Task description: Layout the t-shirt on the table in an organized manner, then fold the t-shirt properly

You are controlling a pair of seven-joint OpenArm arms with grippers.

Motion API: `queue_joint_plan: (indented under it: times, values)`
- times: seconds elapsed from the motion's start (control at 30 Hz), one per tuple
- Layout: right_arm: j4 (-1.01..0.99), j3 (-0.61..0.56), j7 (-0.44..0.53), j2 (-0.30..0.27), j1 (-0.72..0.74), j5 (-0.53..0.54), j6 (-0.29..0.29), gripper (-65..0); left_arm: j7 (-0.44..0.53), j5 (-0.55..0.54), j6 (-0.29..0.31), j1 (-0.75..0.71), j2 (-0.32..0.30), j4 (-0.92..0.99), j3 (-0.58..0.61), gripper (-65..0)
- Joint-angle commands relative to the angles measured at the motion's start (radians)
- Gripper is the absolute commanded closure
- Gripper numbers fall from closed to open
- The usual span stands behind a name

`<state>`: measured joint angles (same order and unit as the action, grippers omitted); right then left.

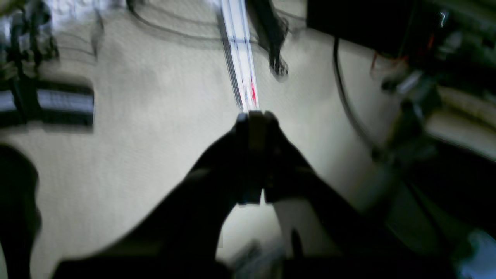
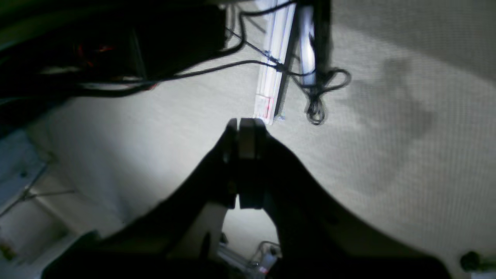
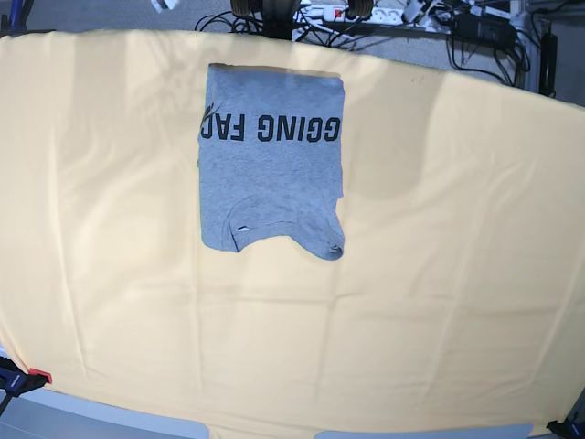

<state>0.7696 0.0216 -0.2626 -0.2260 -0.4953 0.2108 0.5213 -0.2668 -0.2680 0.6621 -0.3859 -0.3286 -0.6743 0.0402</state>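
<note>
The shirt (image 3: 271, 157) lies folded into a narrow block near the table's (image 3: 457, 274) far edge, both grippers (image 1: 254, 116) (image 2: 246, 122) pinched empty away from it, so probably no fold remains.

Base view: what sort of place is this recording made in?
Probably a lab or workshop set up for garment folding. A wide table draped in pale yellow-orange cloth holds one folded t-shirt, and behind its far edge lie tangled cables and power strips on a carpeted floor.
</note>
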Motion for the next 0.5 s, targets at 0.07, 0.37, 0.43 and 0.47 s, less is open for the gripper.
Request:
queue_joint_plan:
  times: [0.07, 0.37, 0.43, 0.47]
  values:
    - [-0.042, -0.049, 0.05, 0.012, 0.063, -0.039, -0.086, 0.0, 0.22, 0.068, -0.116, 0.086, 0.036, 0.083, 0.035, 0.0]
    - [-0.059, -0.169, 0.062, 0.108, 0.188, -0.169, -0.296, 0.0, 0.379, 0.135, -0.479, 0.183, 0.161, 0.156, 0.238, 0.0]
    - [-0.059, -0.181, 0.073, 0.121, 0.188, -0.194, -0.305, 0.0, 0.41, 0.1, -0.504, 0.18, 0.166, 0.156, 0.281, 0.0]
    - [-0.059, -0.183, 0.085, 0.124, 0.187, -0.193, -0.304, 0.0, 0.409, 0.068, -0.51, 0.181, 0.168, 0.156, 0.301, 0.0]
